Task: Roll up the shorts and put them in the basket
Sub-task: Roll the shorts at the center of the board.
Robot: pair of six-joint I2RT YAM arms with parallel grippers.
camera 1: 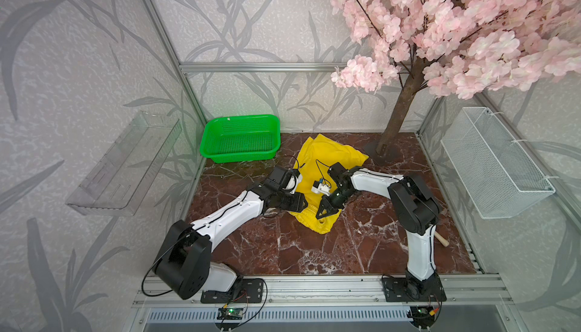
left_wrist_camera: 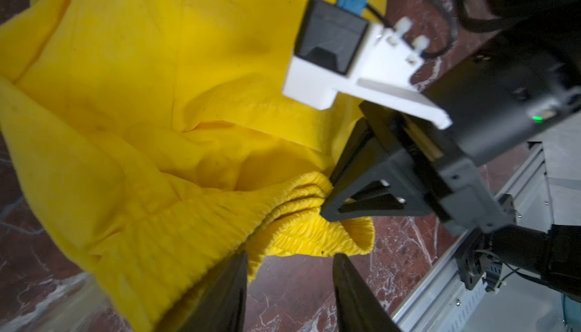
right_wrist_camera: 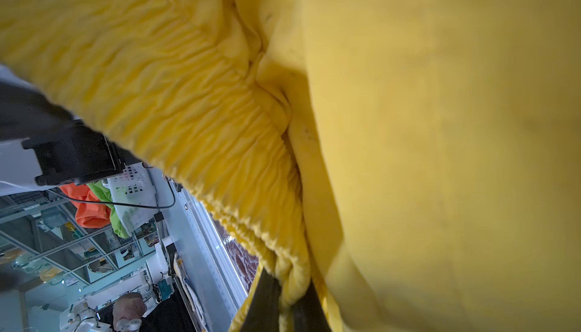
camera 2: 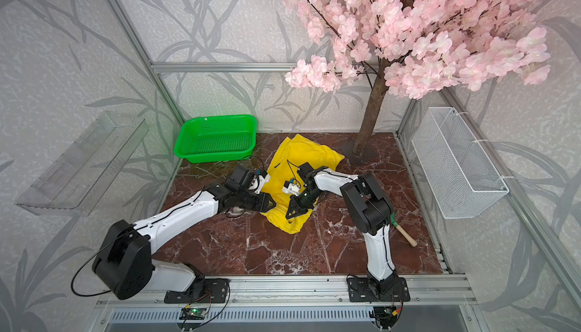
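The bright yellow shorts (camera 1: 327, 157) (camera 2: 301, 154) lie rumpled mid-table, legs toward the back, gathered waistband (left_wrist_camera: 292, 201) toward the front. My right gripper (camera 1: 320, 215) (camera 2: 289, 215) (right_wrist_camera: 290, 283) is shut on a bunched fold of the waistband (right_wrist_camera: 204, 110) and lifts it slightly. My left gripper (camera 1: 305, 204) (camera 2: 272, 204) (left_wrist_camera: 290, 256) is at the waistband's left end. It is open, with bare marble between its fingers and fabric draped against the outer side of one finger (left_wrist_camera: 226, 289). The left wrist view also shows the right gripper (left_wrist_camera: 327, 214) pinching the band.
A green basket (camera 1: 240, 137) stands at the back left. The blossom tree's trunk (camera 1: 399, 116) and base plate (camera 1: 377, 154) are at the back right. A wooden-handled tool (camera 1: 441, 239) lies by the right arm. A white wire basket (camera 1: 493, 163) and a clear shelf (camera 1: 125, 163) hang on the side walls.
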